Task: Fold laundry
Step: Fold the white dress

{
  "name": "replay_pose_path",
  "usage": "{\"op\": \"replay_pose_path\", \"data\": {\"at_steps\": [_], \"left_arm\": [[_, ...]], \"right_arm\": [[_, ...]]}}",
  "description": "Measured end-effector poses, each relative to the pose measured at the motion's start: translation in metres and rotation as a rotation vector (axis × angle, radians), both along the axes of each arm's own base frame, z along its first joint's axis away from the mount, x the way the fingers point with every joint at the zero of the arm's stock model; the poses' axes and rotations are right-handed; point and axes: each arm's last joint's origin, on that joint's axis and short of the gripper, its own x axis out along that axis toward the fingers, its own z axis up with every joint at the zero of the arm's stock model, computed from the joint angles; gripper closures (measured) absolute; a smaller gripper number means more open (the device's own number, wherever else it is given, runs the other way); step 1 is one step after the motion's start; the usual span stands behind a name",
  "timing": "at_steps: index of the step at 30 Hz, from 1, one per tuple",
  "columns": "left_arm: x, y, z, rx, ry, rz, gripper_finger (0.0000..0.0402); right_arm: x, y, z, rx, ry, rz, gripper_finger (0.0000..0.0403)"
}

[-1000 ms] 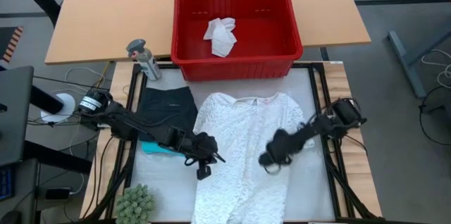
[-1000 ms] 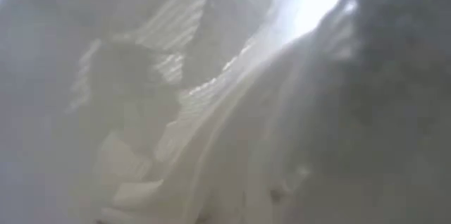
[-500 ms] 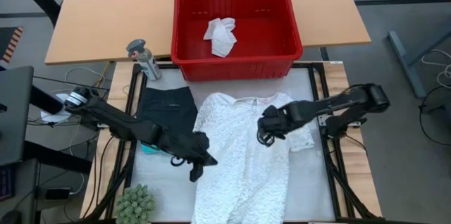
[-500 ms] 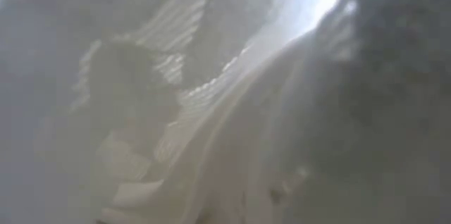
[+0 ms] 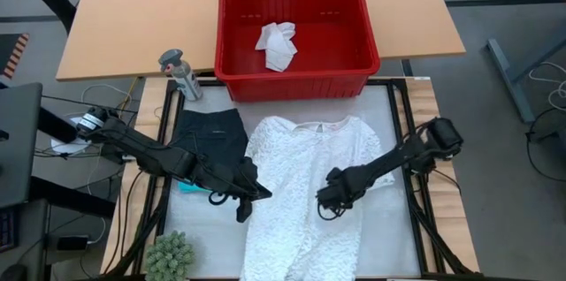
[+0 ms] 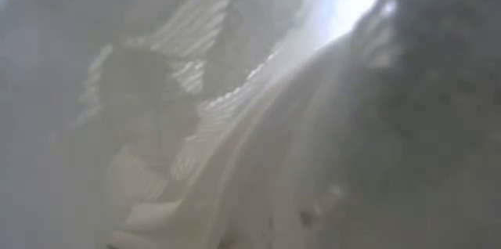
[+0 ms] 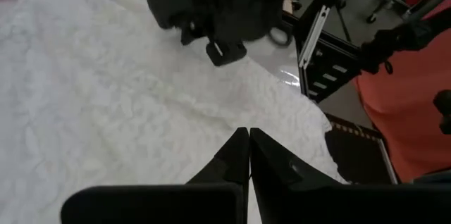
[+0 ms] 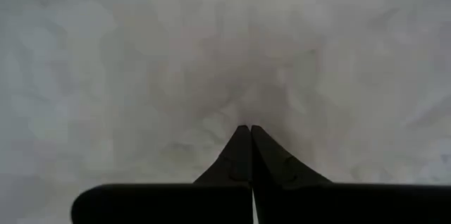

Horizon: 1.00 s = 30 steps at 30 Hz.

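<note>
Lace garment point(image 5: 305, 188) under both closed tools

Both arms stretched inward, the right one low, left tool point(image 5: 246, 203) fingers pressed together, right tool point(image 5: 329, 203) likewise closed, tips facing each other

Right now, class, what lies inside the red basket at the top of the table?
Inside the red basket lies one crumpled white cloth, near the middle of the bare red floor. Nothing else shows; whatever that cloth covers cannot be seen.
</note>
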Motion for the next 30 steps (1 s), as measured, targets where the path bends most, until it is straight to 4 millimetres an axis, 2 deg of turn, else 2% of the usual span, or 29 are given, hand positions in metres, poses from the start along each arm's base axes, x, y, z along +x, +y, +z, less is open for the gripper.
{"op": "replay_pose_path", "data": {"at_steps": [4, 8, 13, 15, 19, 22, 26, 30], "left_arm": [[0.0, 0.0, 0.0, -0.005, 0.004, 0.004, 0.0401], [-0.001, -0.001, -0.001, -0.028, 0.01, 0.008, 0.0401], [-0.001, -0.001, -0.001, -0.035, 0.011, 0.01, 0.0401], [-0.001, -0.001, -0.001, -0.042, 0.011, 0.016, 0.0401], [-0.001, -0.001, -0.001, -0.046, 0.01, 0.027, 0.0401], [-0.001, -0.001, -0.001, -0.055, 0.011, 0.031, 0.0401], [-0.001, -0.001, -0.001, -0.049, 0.011, 0.028, 0.0401], [-0.001, -0.001, -0.001, -0.022, 0.01, 0.004, 0.0401]], "right_arm": [[-0.007, -0.011, -0.018, -0.031, 0.168, 0.003, 0.0386], [-0.016, -0.035, -0.027, -0.063, 0.289, 0.04, 0.0386], [-0.025, -0.092, -0.029, -0.172, 0.385, 0.016, 0.0386], [-0.027, -0.118, -0.024, -0.252, 0.392, 0.01, 0.0385], [-0.019, -0.161, 0.0, -0.388, 0.303, -0.009, 0.0376], [-0.011, -0.179, 0.033, -0.405, 0.166, -0.031, 0.037], [-0.002, -0.175, 0.081, -0.35, -0.123, -0.051, 0.0368], [0.01, -0.147, 0.122, -0.175, -0.555, 0.053, 0.0367]]}}
